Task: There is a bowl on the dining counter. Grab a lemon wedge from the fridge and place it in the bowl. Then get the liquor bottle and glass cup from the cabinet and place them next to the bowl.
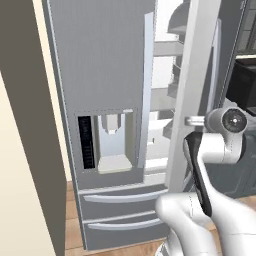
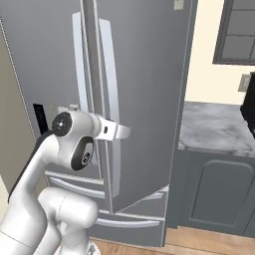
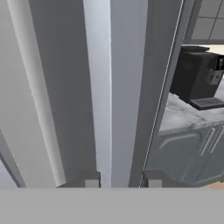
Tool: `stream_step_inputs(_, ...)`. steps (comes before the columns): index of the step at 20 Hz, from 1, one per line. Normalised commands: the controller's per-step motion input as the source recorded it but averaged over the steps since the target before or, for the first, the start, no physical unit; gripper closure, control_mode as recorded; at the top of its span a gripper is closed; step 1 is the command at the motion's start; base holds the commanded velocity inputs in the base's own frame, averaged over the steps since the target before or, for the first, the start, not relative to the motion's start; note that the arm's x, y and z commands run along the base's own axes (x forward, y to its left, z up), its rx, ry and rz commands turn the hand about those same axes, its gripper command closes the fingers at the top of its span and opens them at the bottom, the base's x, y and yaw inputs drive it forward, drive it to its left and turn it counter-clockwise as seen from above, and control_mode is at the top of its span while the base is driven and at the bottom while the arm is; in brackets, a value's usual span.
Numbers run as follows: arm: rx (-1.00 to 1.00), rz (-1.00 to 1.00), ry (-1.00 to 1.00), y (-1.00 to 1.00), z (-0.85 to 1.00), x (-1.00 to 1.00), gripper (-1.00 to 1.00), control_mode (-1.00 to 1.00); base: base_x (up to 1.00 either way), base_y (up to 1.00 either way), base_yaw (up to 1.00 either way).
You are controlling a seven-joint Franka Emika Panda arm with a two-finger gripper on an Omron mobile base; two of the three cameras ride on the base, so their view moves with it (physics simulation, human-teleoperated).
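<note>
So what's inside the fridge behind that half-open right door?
Through the gap beside the right door, the left base view shows pale shelves and a rounded grey item up top. No lemon wedge can be made out; the door covers the rest.

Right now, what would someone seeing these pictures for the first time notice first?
The tall grey fridge dominates, its right door swung partly open so pale shelves show through the gap in the left base view. In the hand view the claw straddles that door's long vertical handle. To the right, a black coffee machine sits on a marble counter.
</note>
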Motion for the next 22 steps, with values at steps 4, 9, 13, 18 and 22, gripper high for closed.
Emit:
stream_step_inputs(4,0.00,-0.06,0.15,-0.42,0.17,-0.20,-1.00,-1.00,0.00,0.00,0.00)
stream_step_inputs(9,-0.02,0.00,0.07,0.12,0.01,-0.29,-1.00,-1.00,0.00,0.00,0.00)
stream_step_inputs(13,-0.20,0.10,-0.03,0.79,0.00,-0.99,-1.00,-1.00,0.00,0.00,0.00)
stream_step_inputs(18,-0.33,0.22,-0.02,1.00,0.01,-0.89,-1.00,-1.00,0.00,0.00,0.00)
stream_step_inputs(22,-0.32,0.23,0.00,1.00,0.09,-0.51,-1.00,-1.00,0.00,0.00,0.00)
